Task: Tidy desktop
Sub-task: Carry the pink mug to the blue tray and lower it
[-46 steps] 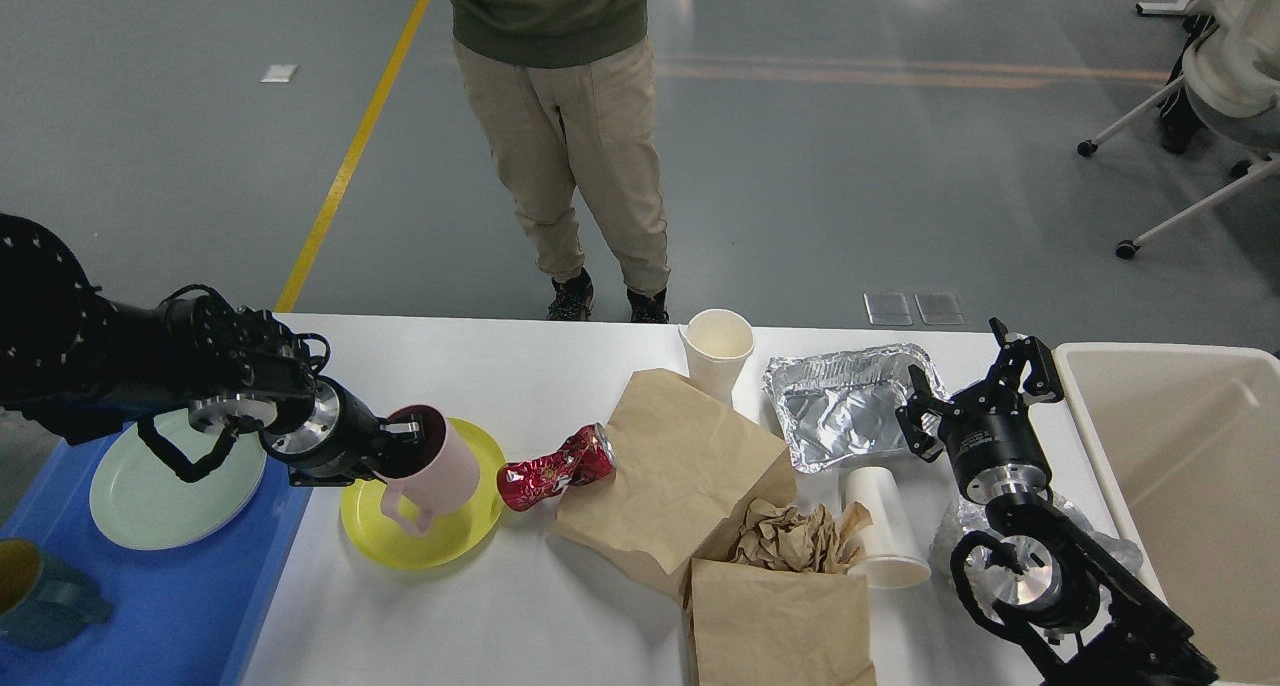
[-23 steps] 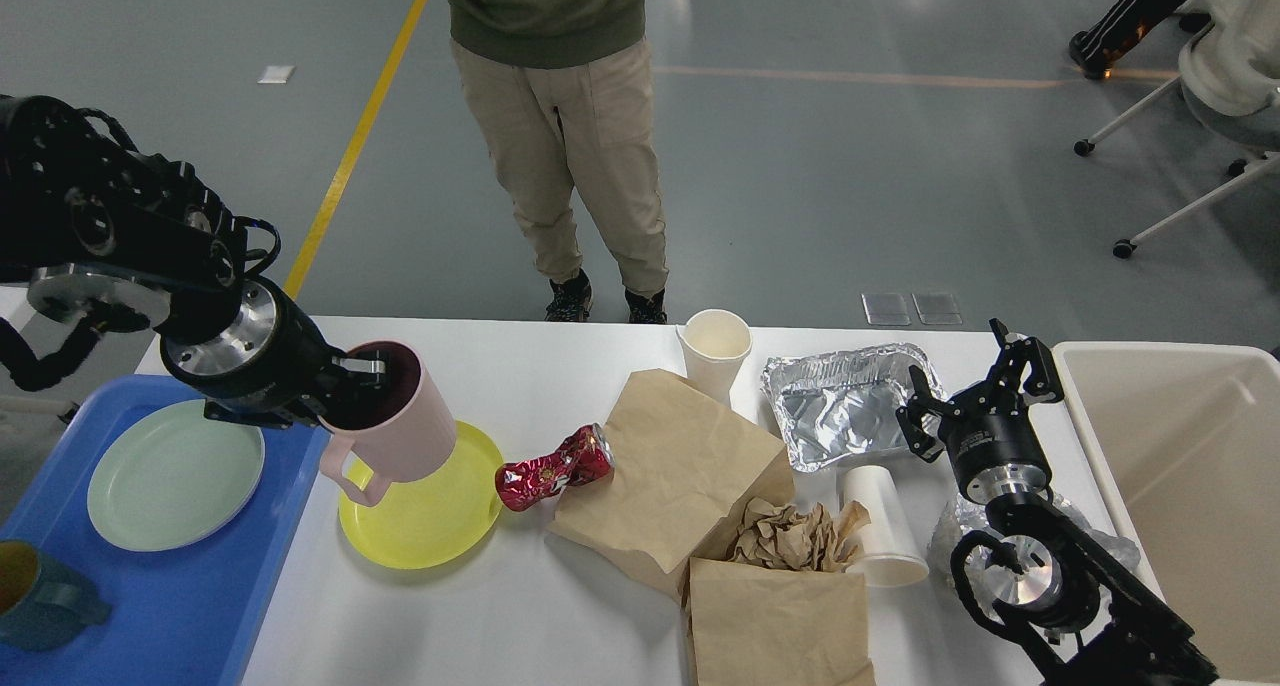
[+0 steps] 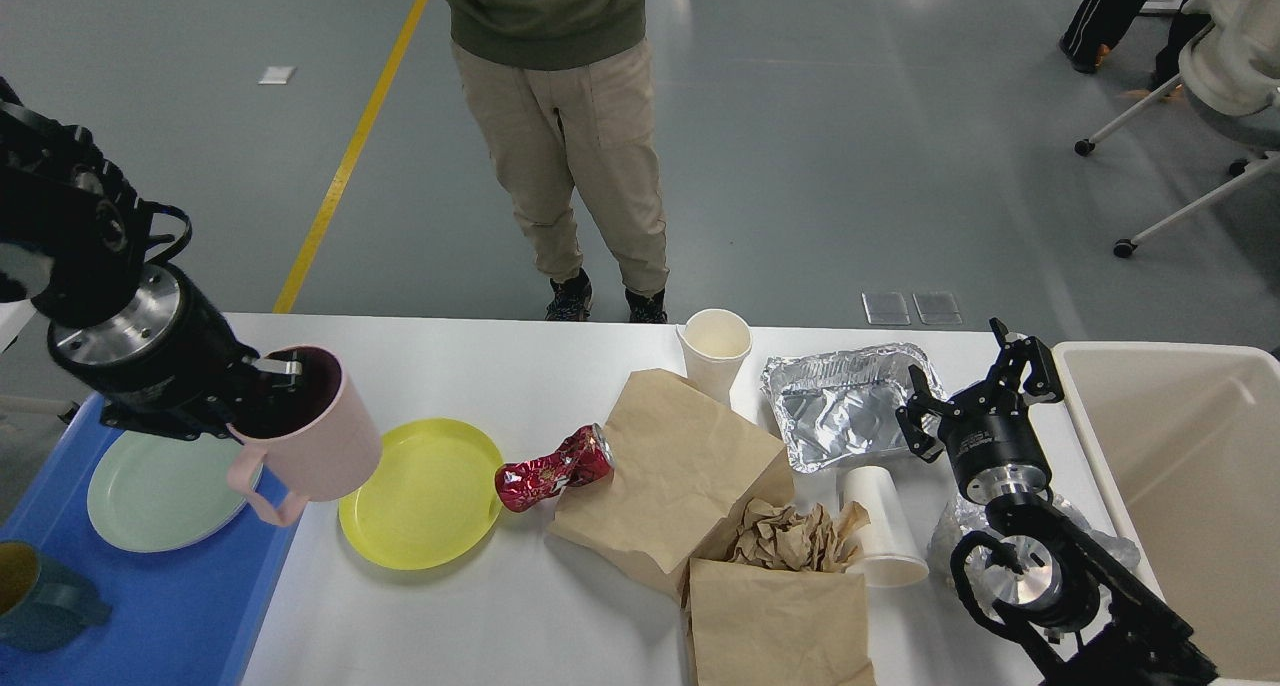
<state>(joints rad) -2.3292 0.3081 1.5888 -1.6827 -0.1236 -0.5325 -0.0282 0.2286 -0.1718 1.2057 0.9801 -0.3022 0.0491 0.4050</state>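
- Table: white top fills the lower half of the head view, running from the blue tray at 9 o'clock to the beige bin at 3 o'clock. Far from tidy.
- On it, left to right: yellow plate, bare; crushed red can just beside the plate's 3 o'clock edge; two brown paper bags overlapping, crumpled brown paper between them; upright paper cup at 12 o'clock of the bags; foil tray; second paper cup on its side; clear crumpled plastic under our right arm.
- Our left gripper: closed on the rim of the pink mug, one finger inside the mouth, the other outside. Mug is off the table, tilted, handle hanging down, over the seam between table and blue tray.
- Tray already holds a pale green plate and a teal mug at its 7 o'clock corner.
- Our right gripper: fingers spread, holding nothing, hovering over the foil tray's 3 o'clock edge, near the beige bin.
- Step in hand, our read: carrying the pink mug to the tray (dishes to tray, rubbish to bin).
- Next move calls for: travel on toward 9 o'clock, level the mug, pick a bare blue patch clear of the green plate and teal mug, lower until the base seats, then release. Rim-only pinch, so slow rotation; mug could swing.
- Person stands at 12 o'clock beyond the table, clear of both arms.
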